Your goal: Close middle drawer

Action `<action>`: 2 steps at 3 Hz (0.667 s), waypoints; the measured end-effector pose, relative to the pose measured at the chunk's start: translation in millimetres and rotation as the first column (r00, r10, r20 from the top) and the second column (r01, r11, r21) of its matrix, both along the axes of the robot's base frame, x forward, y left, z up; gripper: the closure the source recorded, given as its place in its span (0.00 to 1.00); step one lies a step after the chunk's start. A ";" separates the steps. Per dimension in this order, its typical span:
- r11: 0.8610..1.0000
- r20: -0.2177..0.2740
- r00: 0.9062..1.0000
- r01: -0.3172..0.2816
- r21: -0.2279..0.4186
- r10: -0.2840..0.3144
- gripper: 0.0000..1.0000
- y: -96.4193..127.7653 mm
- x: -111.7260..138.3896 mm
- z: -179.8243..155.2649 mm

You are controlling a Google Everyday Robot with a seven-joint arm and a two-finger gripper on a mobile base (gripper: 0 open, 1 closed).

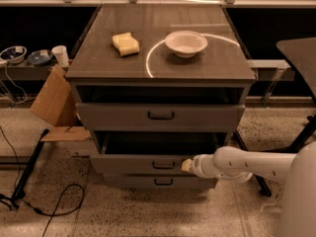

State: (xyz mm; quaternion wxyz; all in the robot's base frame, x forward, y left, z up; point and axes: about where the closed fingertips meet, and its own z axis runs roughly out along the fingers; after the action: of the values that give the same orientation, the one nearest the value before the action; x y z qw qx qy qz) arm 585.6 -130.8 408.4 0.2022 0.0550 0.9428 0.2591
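Observation:
The middle drawer (133, 164) is the grey one second from the top of the cabinet, pulled out a short way, with a small dark bar handle (163, 166) on its low front panel. Its dark inside shows above the panel. My gripper (187, 165) is at the end of a white arm reaching in from the right, with its tip against the drawer front just right of the handle. The top drawer (160, 115) sits above and the lowest drawer (160, 182) below.
A yellow sponge (125, 43) and a white bowl (185, 42) lie on the cabinet top (98, 65). Cardboard (53, 101) leans at the cabinet's left. A black cable (54, 211) runs on the floor at left. Bowls and a cup (60, 56) stand on a low shelf at left.

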 end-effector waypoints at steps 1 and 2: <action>1.000 -0.001 1.000 0.012 -0.020 -0.012 1.00 -11.2 9.9 -8.2; 0.999 -0.001 1.000 0.027 -0.045 -0.027 1.00 -27.9 23.1 -19.9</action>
State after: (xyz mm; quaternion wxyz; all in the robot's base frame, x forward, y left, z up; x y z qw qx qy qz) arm 608.7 -158.7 388.6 0.2062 0.0632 0.9477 0.2351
